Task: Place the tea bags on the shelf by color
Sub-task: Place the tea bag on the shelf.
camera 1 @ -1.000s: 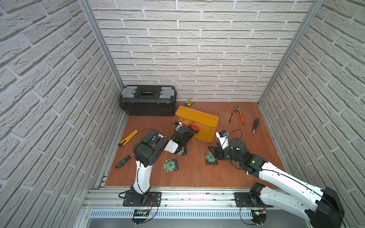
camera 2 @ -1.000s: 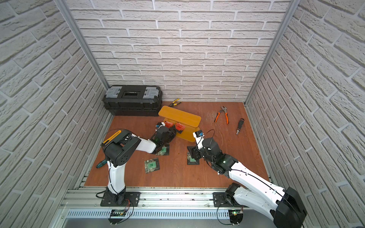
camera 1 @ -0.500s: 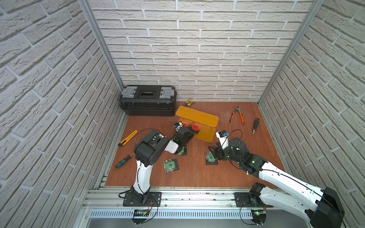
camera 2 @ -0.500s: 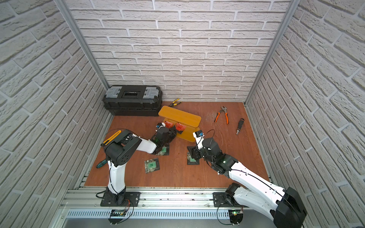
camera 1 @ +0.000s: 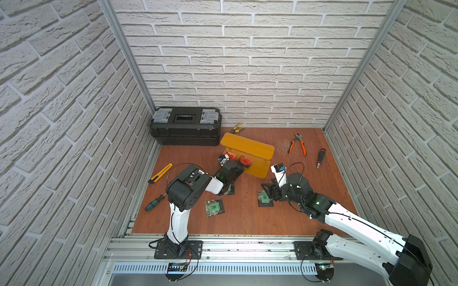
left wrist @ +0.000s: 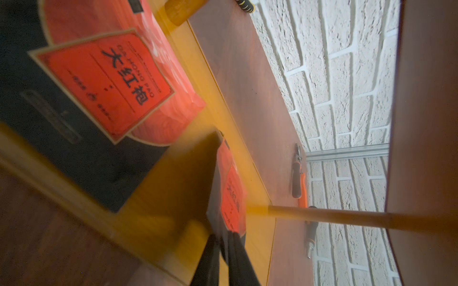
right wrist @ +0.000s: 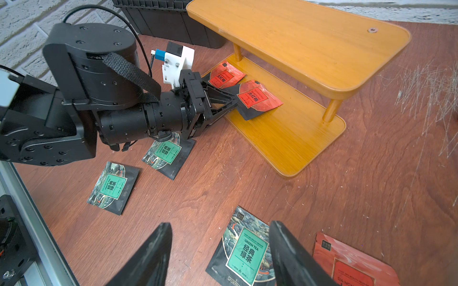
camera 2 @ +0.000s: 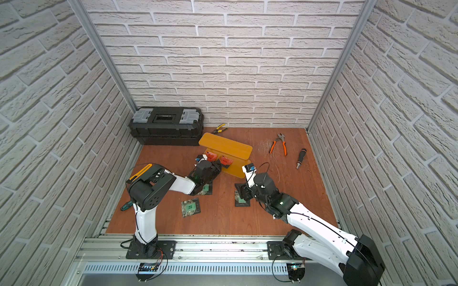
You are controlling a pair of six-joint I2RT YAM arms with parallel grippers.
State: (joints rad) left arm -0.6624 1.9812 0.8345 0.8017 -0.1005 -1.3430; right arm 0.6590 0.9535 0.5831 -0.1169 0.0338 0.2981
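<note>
The yellow-orange shelf stands mid-table. Two red tea bags lie on its lower board: one lies free. My left gripper is just opening at the black corner of the other red tea bag. Three green tea bags lie on the table. My right gripper hangs open over the nearest green one. A third red tea bag lies beside it.
A black toolbox sits at the back left. Orange pliers and a dark screwdriver lie right of the shelf, with yellow pliers behind it. A yellow utility knife and a green screwdriver lie near the left wall.
</note>
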